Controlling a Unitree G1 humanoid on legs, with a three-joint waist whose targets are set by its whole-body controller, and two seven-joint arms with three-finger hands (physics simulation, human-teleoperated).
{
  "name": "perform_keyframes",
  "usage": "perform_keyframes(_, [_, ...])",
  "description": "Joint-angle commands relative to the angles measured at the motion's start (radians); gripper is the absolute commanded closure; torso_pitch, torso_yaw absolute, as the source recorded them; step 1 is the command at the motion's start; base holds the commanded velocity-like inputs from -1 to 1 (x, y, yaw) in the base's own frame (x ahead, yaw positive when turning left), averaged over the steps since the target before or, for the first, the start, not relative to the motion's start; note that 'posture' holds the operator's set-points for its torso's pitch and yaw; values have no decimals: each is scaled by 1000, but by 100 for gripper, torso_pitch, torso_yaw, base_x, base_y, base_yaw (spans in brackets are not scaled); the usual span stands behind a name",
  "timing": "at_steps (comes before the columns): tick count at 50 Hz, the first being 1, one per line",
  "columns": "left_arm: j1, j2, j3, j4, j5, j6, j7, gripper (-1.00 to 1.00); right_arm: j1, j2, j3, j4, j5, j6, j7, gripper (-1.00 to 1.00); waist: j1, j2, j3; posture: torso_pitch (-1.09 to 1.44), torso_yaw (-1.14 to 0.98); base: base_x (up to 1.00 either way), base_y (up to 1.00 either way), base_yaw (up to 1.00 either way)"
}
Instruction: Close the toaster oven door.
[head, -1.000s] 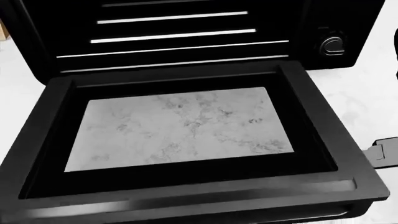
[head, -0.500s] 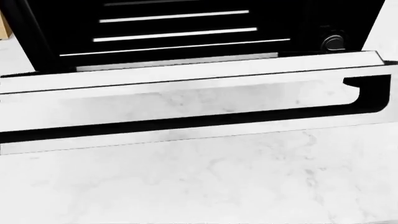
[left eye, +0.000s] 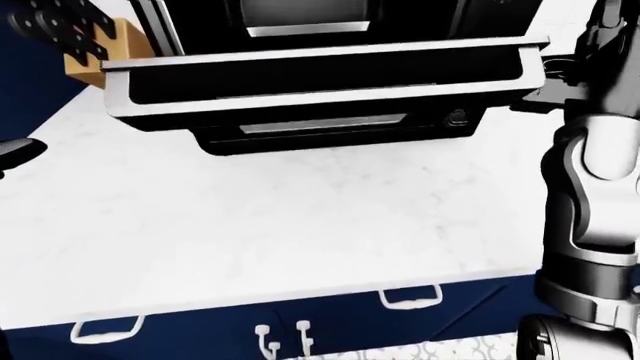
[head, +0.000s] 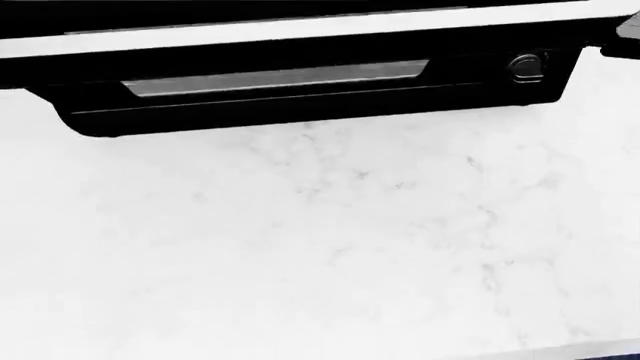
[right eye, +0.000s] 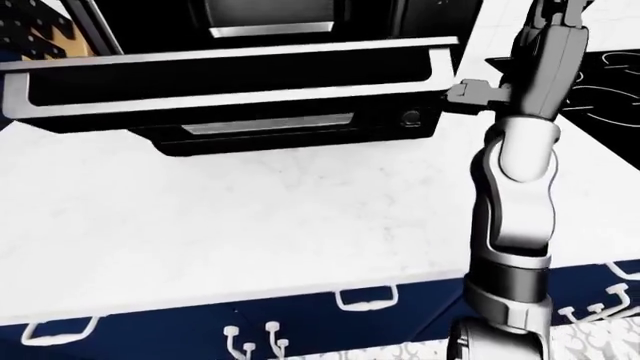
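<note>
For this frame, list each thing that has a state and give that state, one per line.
toaster oven door: partly raised, not yet shut, its edge facing the camera
toaster oven: standing on the counter, cavity open at top of view
right hand: at the door's right end; finger closure cannot be told
knife block: upright, left of the oven
drawers: closed
</note>
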Motion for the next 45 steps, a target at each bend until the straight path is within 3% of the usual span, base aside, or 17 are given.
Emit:
perform_keyframes(1, [-20, 26, 16, -30, 1, -25, 0, -100, -58, -23, -20, 4, -11, -41, -37, -100, 0, 3, -23, 0, 0, 0, 0, 0])
perform_keyframes(13, [-21, 22, 11, -31, 4, -25, -1, -100, -176, -29, 14, 253, -27, -136, -99, -100, 2, 2, -24, 0, 0, 0, 0, 0])
perform_keyframes(30, [-6, -2, 4, -55, 14, -16, 0, -100, -294, -31, 46, 455, -60, -222, -140, -100, 5, 2, -24, 0, 0, 0, 0, 0])
perform_keyframes(45, [68, -181, -72, -386, -26, 160, -39, -100, -340, -34, 55, 528, -77, -249, -144, -100, 9, -4, -27, 0, 0, 0, 0, 0])
